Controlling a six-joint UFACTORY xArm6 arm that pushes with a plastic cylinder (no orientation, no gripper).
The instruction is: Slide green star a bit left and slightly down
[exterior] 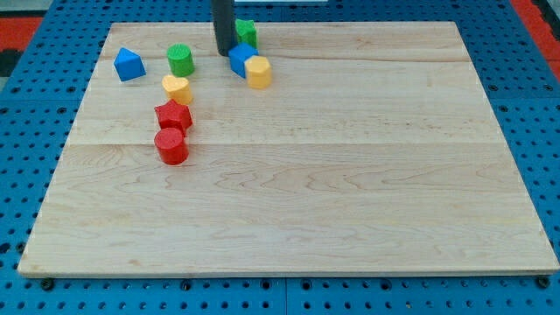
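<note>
The green star [248,33] sits near the view's top edge of the wooden board, partly hidden behind my dark rod. My tip [224,54] rests on the board just left of and below the star, touching or nearly touching it. A blue block [240,60] lies right below the star, with a yellow block [259,72] against its right side.
A green cylinder [180,59] and a blue block [129,64] stand to the left. A yellow heart [177,88], a red star [173,115] and a red cylinder [171,146] form a column below them. The board [350,175] lies on a blue pegboard.
</note>
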